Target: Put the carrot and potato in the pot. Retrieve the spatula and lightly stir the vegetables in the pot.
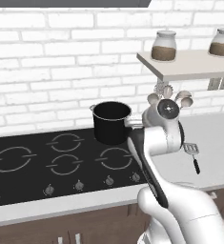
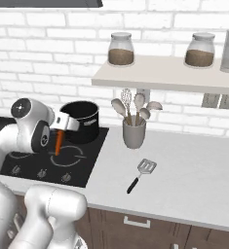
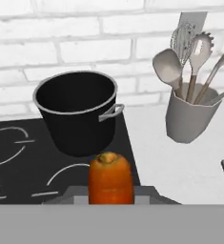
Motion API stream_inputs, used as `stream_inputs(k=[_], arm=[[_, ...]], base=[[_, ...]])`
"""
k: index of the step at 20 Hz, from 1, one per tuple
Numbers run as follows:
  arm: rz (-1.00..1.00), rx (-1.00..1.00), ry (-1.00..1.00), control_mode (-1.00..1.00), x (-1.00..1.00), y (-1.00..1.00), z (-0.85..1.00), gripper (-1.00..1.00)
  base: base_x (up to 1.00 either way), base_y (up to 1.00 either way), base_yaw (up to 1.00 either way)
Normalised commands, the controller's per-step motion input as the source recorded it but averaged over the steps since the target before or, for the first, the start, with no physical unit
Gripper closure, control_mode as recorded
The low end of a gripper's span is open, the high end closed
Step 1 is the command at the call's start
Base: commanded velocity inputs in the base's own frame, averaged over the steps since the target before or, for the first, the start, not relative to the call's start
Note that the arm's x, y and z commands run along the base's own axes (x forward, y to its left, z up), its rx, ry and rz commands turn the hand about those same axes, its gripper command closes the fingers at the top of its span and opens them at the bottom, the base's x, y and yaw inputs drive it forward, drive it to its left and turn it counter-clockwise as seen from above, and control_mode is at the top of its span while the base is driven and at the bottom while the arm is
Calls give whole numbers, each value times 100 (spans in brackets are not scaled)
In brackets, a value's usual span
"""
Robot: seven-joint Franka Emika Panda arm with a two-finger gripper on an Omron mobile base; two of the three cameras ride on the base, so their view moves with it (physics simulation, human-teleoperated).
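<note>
Above the cooktop (image 2: pixel 52 160), at 5 o'clock of the pot:
Claw (image 2: pixel 59 138): closed narrowly on the carrot (image 2: pixel 59 142), held point down.
Pot (image 2: pixel 82 121): seen on the cooktop's back corner.
Spatula (image 2: pixel 141 174): laid on the table (image 2: pixel 194 170), at 5 o'clock of the utensil cup (image 2: pixel 134 133).
Writing: none can be read.

The tool (image 3: pixel 111 193) grips the carrot (image 3: pixel 110 177) near the pot (image 3: pixel 77 110) and utensil cup (image 3: pixel 189 116).

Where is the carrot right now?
The carrot hangs from the tool over the stove's front right burner, just before the pot.
</note>
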Motion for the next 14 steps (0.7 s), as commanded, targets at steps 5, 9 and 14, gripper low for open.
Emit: stream_inputs(k=[5,9,14], arm=[[-1,-9,-23,-100,52,22,69,100],[1,-5,-18,-100,72,28,26,100],[3,-1,-8,-100,88,27,9,100]], base=[[0,0,0],[0,0,0],[0,0,0]])
